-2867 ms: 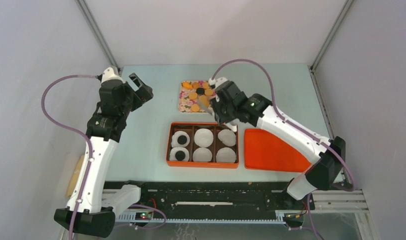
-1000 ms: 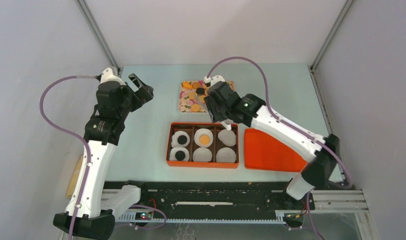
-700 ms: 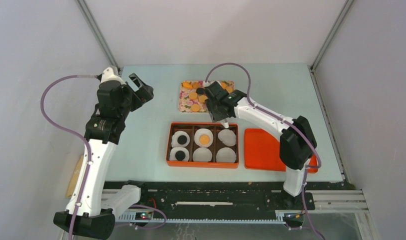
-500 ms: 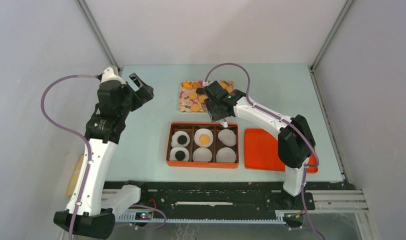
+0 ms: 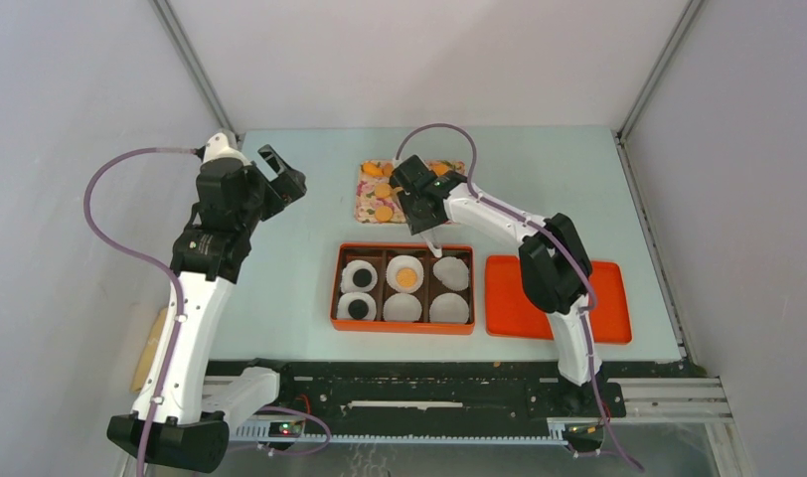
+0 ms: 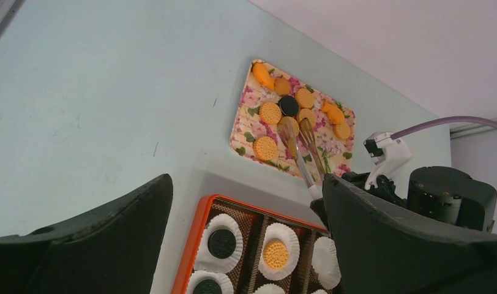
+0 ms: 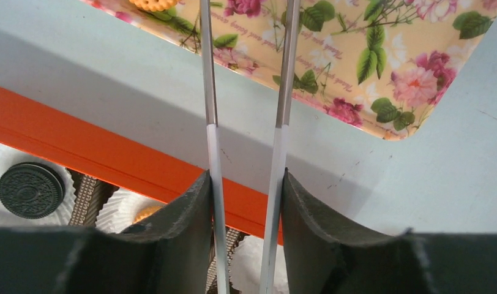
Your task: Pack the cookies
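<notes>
Now, right gripper (image 7: 246, 184) clamped on tongs (image 7: 213, 159) — tips over cookies (image 6: 270, 113) on floral tray (image 6: 246, 122), left gripper (image 6: 246, 184) jaws wide apart.

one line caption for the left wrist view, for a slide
Open tongs poised over cookies on the floral tray, beyond the orange box with three liners filled.

Each arm, the left arm (image 5: 193, 308) and the right arm (image 5: 494, 214), is built of smooth white moulded links joined by black joint housings. A grey-purple cable (image 5: 109, 177) loops out from each wrist. On the right arm it enters through a white fitting (image 6: 388, 152). The left arm's base (image 5: 168, 442) is a black block. The jaws are thick, matte black wedges.
</notes>
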Motion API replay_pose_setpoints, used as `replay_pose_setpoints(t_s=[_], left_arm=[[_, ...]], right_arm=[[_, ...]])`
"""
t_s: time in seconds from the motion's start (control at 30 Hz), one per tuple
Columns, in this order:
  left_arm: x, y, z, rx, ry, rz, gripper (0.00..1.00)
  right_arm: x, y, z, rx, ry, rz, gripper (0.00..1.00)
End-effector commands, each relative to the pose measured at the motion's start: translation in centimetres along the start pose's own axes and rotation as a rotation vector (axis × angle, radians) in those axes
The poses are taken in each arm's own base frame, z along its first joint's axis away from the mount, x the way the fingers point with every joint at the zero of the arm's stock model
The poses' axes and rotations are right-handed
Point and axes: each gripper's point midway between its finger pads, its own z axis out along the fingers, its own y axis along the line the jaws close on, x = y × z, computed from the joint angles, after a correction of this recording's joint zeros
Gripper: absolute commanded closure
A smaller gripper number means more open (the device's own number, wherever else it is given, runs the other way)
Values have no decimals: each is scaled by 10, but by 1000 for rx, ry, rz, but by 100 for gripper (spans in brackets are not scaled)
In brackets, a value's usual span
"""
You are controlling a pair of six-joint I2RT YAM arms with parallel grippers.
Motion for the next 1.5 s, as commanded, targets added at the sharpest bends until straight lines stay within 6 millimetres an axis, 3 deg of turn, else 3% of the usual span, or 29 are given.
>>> replay_pose_setpoints(t_s=[0.0, 0.1, 0.23, 0.37, 0.5, 0.7, 0.87, 1.0, 1.1, 1.23, 1.37, 1.47], left_arm=[[-2, 4, 2, -9, -19, 20, 4], [-2, 2, 2, -3, -15, 19, 4], [-2, 1, 0, 5, -17, 14, 4], [-4, 1, -4, 7, -29, 9, 4], [-3, 0, -4, 16, -24, -2, 4], [0, -2, -4, 27, -13, -16, 4], [-4, -4, -7, 34, -22, -16, 4], [-4, -5, -11, 39, -26, -17, 5], [-4, -5, -12, 41, -26, -16, 5], [-2, -9, -15, 56, -23, -17, 5], [-2, -9, -17, 59, -23, -14, 5], [-1, -6, -19, 52, -29, -13, 5]], right_arm=[[-25, -6, -12, 0, -62, 19, 60], [-25, -8, -17, -8, -63, 33, 77], [-29, -10, -36, -20, -99, 51, 88], [-31, -9, -80, -43, -173, 53, 92], [-20, -8, -125, -65, -230, 32, 93], [25, 3, -182, -147, -224, -38, 93], [87, 24, -222, -221, -174, -132, 93], [146, 37, -233, -246, -72, -180, 93], [175, 46, -237, -253, -28, -198, 93], [191, 58, -239, -255, -4, -218, 92], [207, 62, -228, -225, 45, -253, 92], [209, 68, -224, -226, 47, -272, 92]])
